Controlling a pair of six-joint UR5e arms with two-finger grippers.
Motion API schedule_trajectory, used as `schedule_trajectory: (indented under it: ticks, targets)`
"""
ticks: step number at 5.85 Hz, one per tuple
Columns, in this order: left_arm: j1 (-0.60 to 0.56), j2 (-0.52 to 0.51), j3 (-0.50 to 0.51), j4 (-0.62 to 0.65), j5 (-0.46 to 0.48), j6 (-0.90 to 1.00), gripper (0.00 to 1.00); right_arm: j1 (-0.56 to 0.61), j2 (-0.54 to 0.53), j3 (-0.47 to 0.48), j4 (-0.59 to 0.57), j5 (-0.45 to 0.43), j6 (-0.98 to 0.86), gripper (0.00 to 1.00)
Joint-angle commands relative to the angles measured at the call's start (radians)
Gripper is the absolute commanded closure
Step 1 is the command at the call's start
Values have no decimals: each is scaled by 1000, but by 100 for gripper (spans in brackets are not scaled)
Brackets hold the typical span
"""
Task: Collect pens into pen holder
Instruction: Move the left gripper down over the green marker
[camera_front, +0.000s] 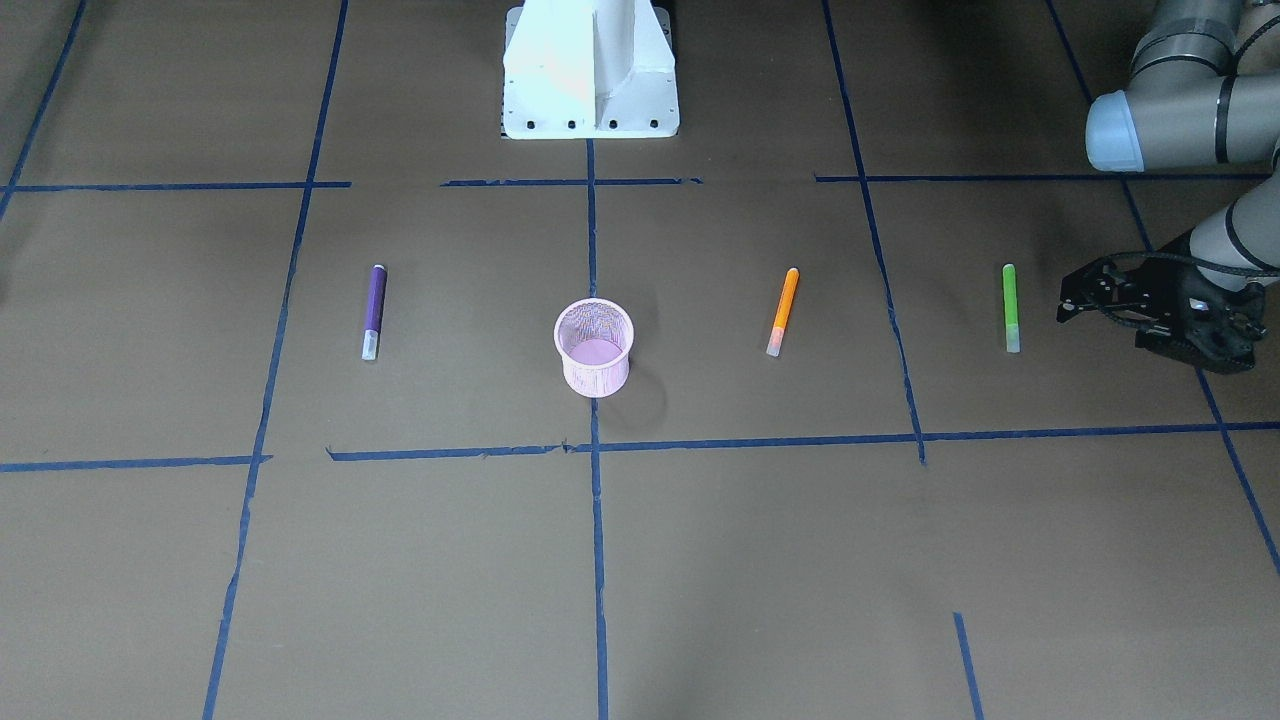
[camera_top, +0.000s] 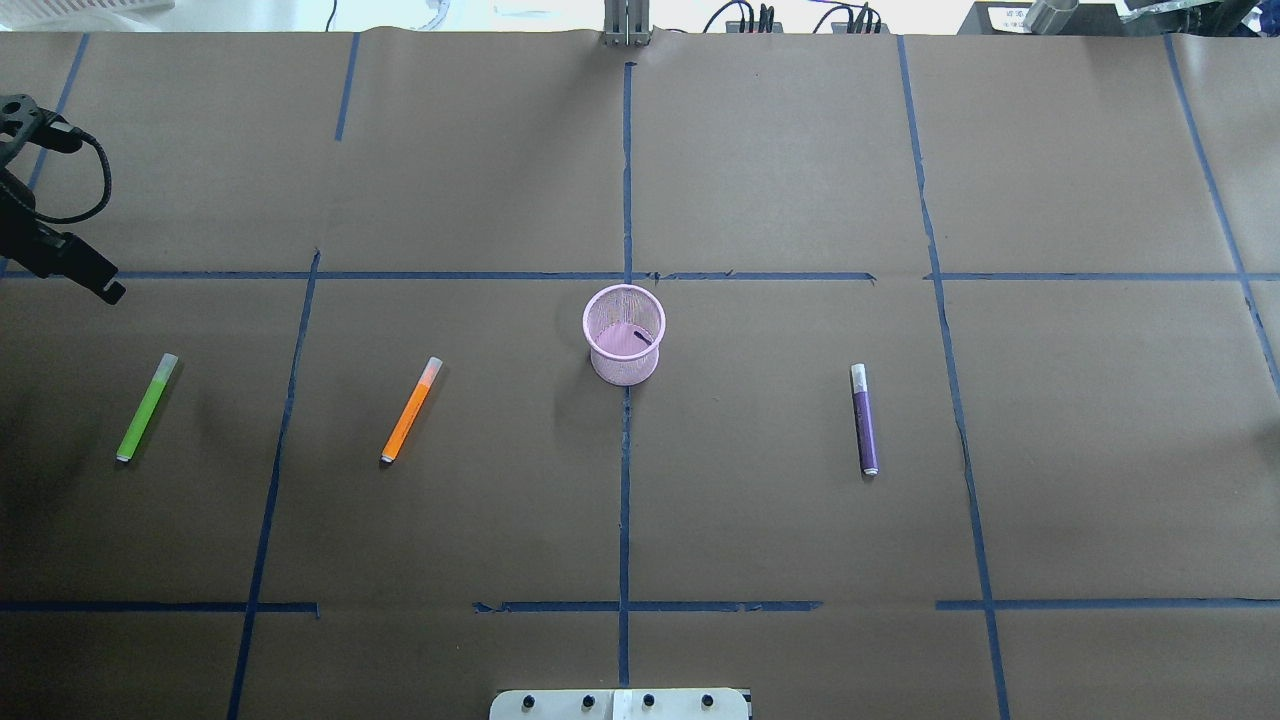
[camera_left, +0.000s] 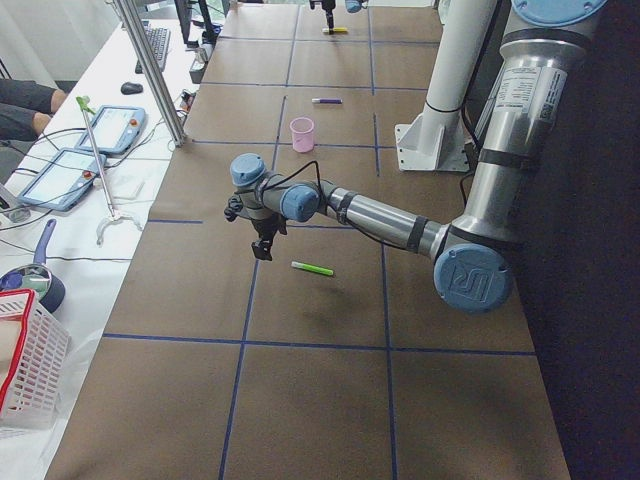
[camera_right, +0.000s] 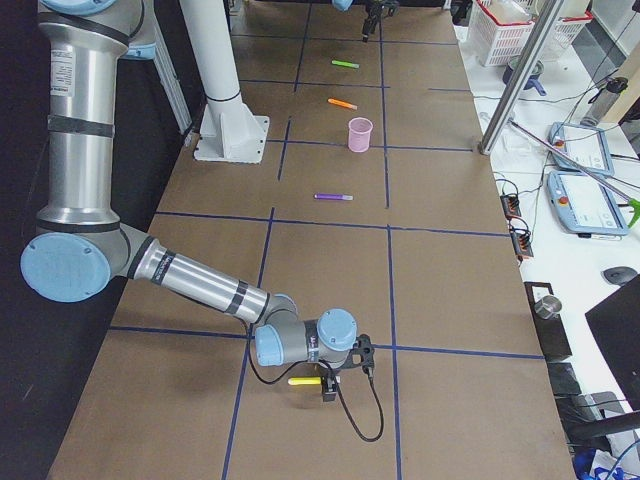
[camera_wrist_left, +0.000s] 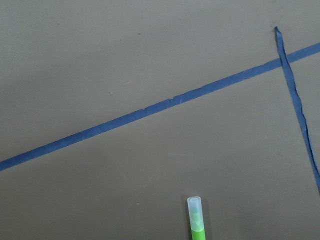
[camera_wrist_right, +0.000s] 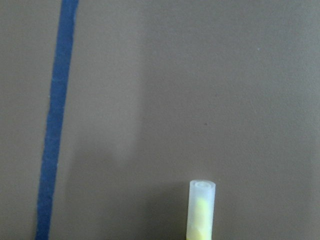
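Observation:
The pink mesh pen holder (camera_front: 594, 350) stands upright at the table's middle, and also shows in the overhead view (camera_top: 623, 350). The purple pen (camera_top: 864, 420), orange pen (camera_top: 411, 410) and green pen (camera_top: 146, 408) lie flat on the brown paper. My left gripper (camera_front: 1065, 303) hovers open and empty just beyond the green pen, whose pale cap shows in the left wrist view (camera_wrist_left: 196, 220). My right gripper (camera_right: 328, 385) hangs over a yellow pen (camera_right: 305, 381) at the table's far right end; I cannot tell whether it is open or shut. The yellow pen's cap shows in the right wrist view (camera_wrist_right: 201, 210).
Blue tape lines (camera_top: 625, 450) mark a grid on the paper. The white robot pedestal (camera_front: 590, 70) stands at the table's back edge. Beyond the table's far side are a metal post (camera_left: 150, 70), tablets (camera_left: 60, 175) and a red-rimmed basket (camera_left: 25, 370).

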Motion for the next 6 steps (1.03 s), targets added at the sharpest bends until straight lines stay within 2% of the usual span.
schedule_trajectory:
  ticks: [1, 2, 4, 6]
  targets:
    - [19, 1, 10, 0, 0, -1, 0, 2, -12, 6, 3, 0, -5, 0]
    - [71, 1, 13, -14, 6, -60, 0, 0, -10, 3, 6, 0, 3, 0]
    - [94, 1, 176, -223, 15, -96, 0, 0, -8, 1, 4, 0, 7, 0]
    - [149, 1, 186, -262, 18, -156, 0, 0, -7, 1, 6, -2, 9, 0]
